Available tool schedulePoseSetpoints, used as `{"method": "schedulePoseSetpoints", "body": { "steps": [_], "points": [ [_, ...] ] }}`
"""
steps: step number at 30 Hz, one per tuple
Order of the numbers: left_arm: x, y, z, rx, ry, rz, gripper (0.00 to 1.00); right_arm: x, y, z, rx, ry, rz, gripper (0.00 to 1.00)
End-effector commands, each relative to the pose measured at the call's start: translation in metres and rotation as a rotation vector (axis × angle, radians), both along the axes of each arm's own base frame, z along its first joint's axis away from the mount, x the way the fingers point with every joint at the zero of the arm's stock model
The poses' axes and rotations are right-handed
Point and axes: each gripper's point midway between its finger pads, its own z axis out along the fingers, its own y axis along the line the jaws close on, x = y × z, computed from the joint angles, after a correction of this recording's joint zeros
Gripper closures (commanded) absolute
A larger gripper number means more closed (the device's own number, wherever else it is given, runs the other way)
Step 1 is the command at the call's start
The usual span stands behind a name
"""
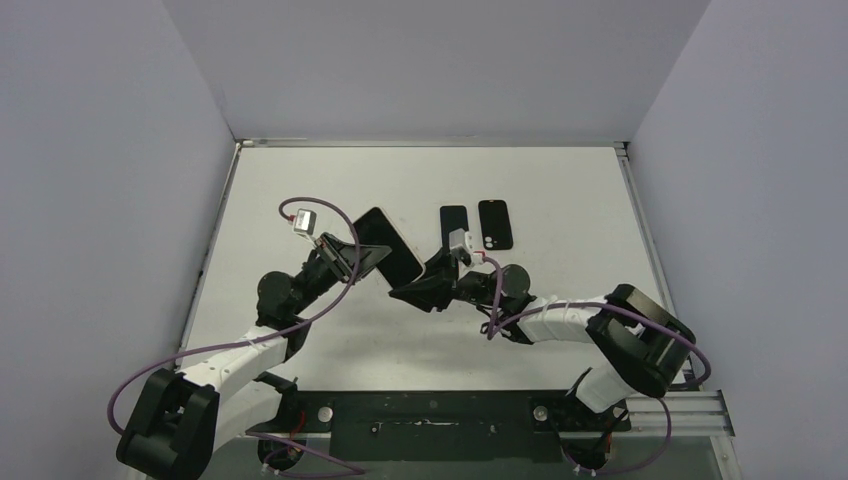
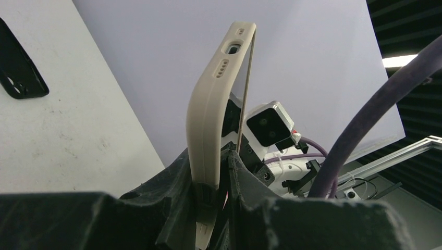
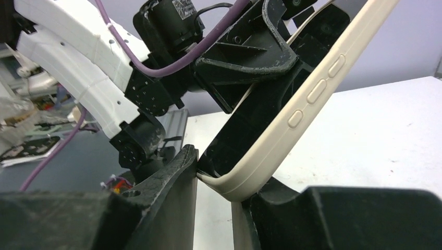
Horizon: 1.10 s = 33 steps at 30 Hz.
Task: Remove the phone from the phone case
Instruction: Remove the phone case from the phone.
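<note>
Left jaws clamped on phone case (image 2: 208,114), its lower end hidden; right jaws clamped on corner.

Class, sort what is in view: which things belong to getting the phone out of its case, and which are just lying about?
Job in hand: phone, beige phone case, left gripper, right gripper, both clamped on the case.
Lying about: black case with camera cutout, second black slab beside it, flat on the table.
</note>
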Motion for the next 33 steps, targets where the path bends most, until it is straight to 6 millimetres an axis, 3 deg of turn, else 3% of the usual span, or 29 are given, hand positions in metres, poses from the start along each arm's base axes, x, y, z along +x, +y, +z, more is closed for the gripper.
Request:
{"method": "schedulePoseSetpoints", "body": {
  "steps": [1,8,14,20,25,30,33],
  "points": [
    [-0.001,-0.003,0.001,0.016,0.024,-0.039,1.0,0.021,-0.004,0.005,-0.079,-0.315,-0.118,0.94],
    [0.0,-0.004,0.0,0.022,0.036,-0.037,1.0,0.048,-0.015,0.0,-0.188,-0.459,-0.288,0.94],
    [-0.002,-0.004,-0.001,0.027,0.037,-0.04,1.0,0.055,-0.02,0.003,-0.19,-0.52,-0.346,0.92],
    [-0.004,-0.003,0.001,0.03,0.028,-0.04,1.0,0.066,-0.024,0.007,-0.169,-0.493,-0.415,0.94],
    [-0.005,-0.003,0.002,0.054,0.003,-0.044,1.0,0.076,-0.04,0.0,-0.165,-0.431,-0.482,0.95],
    [0.001,0.003,0.004,0.118,-0.061,-0.041,1.0,0.067,-0.05,-0.015,-0.223,-0.352,-0.42,0.87],
    [0.007,0.006,0.003,0.185,-0.105,-0.045,1.0,0.06,-0.059,-0.027,-0.263,-0.296,-0.39,0.73]
  ]
}}
